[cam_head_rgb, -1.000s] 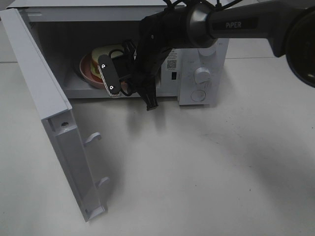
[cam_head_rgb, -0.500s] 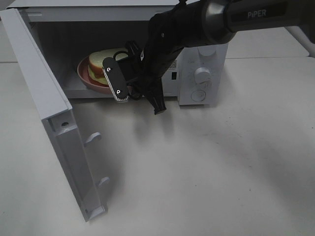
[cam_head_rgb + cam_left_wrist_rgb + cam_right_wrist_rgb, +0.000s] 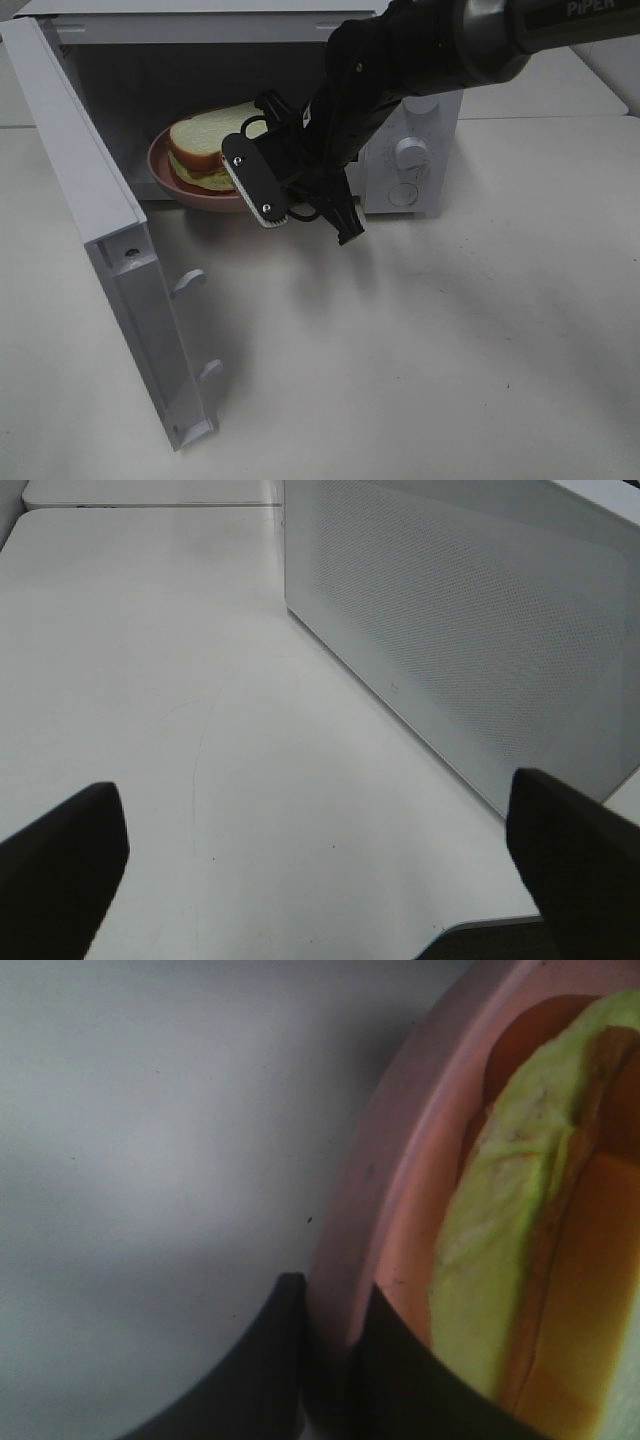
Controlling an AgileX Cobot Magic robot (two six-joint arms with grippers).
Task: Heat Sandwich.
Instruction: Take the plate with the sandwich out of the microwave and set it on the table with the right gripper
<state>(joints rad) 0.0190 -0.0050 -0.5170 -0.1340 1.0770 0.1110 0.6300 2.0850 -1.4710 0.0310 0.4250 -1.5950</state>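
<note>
at the microwave point(image 3: 412, 150) mouth, the right gripper point(image 3: 335, 1360) is pinching the plate point(image 3: 160, 168) rim; the sandwich point(image 3: 205, 140) is lying on it beyond the jaws. the left gripper point(image 3: 315, 865) is hanging spread, farther off.

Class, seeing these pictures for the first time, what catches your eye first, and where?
The right hand pinches the rim of a pink plate carrying the sandwich, at the mouth of the white microwave. Its door stands wide open on the left of the high view.
</note>
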